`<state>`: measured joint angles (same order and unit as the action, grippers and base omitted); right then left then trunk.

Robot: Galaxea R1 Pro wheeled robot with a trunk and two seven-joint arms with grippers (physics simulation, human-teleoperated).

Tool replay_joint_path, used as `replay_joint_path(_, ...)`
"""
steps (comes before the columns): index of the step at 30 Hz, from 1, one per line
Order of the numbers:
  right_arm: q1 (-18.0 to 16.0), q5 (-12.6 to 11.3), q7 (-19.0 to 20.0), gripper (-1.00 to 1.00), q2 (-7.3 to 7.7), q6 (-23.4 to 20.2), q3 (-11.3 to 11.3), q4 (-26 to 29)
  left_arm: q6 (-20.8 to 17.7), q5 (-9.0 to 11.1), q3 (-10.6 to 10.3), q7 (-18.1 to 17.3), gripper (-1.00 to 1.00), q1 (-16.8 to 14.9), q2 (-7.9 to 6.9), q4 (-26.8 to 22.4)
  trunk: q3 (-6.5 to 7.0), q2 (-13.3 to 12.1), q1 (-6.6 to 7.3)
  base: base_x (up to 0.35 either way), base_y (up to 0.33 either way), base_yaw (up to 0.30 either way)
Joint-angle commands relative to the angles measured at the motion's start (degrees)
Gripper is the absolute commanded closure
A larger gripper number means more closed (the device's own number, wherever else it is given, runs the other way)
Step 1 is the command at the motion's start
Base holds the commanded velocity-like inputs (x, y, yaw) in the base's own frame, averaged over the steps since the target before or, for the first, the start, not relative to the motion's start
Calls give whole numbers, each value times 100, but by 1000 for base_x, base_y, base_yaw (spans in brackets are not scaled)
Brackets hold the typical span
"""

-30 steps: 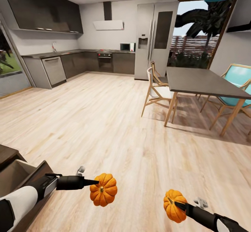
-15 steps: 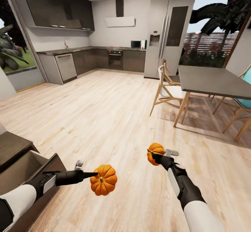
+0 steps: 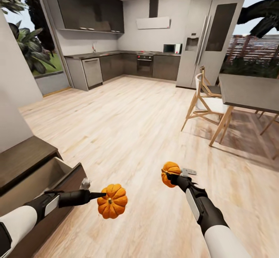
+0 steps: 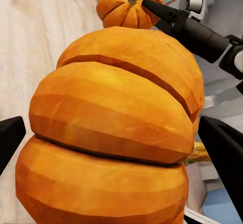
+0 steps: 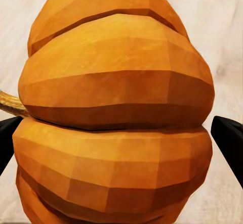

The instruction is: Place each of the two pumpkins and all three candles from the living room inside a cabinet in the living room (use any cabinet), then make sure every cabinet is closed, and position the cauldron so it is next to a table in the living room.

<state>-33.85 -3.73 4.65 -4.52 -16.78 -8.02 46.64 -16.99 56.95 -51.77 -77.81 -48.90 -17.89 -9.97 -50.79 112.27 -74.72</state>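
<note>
Head view: two arms held out over the pale wood floor (image 3: 128, 134), each carrying one pumpkin clear of the boards. The left gripper (image 3: 101, 194) has its dark fingers closed on the left pumpkin (image 3: 112, 206), which is turned on its side — its short stem faces the camera, so the stem axis runs roughly level and toward the robot. In the left wrist view the same pumpkin (image 4: 114, 133) sits between the two black fingertips (image 4: 223, 153), its ribs running across the frame. The right gripper (image 3: 173, 177) is clamped on the right pumpkin (image 3: 171, 174), held a little higher and farther forward than the other; its stem is not clear in the head view, but in the right wrist view the pumpkin (image 5: 114, 118) shows a brownish stem jutting sideways at the frame's edge (again a tipped, not upright, pose), with a black finger (image 5: 230, 138) at each side. Just beside the left forearm stands the cabinet (image 3: 23, 165), dark brown, with one drawer (image 3: 50, 180) pulled open to a pale interior. Beyond: kitchen units (image 3: 128, 66), a tall refrigerator (image 3: 209, 37) and a dark dining table (image 3: 248, 93) with wooden chairs (image 3: 205, 103).
</note>
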Motion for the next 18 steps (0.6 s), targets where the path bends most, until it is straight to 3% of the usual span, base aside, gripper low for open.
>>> replay_joint_path(1,0,-14,-2,100,9,0,2,14,3,22,33,-4,100,-4,-153,2,0,0,0,0,0,288)
replay_joint_path(4,1,-9,-8,100,12,0,2,15,3,32,42,-2,100,-5,-293,-1,0,0,0,0,0,288)
replay_joint_path(18,5,-22,-8,100,4,0,2,-11,11,25,27,3,100,-6,-303,33,0,0,0,0,0,288)
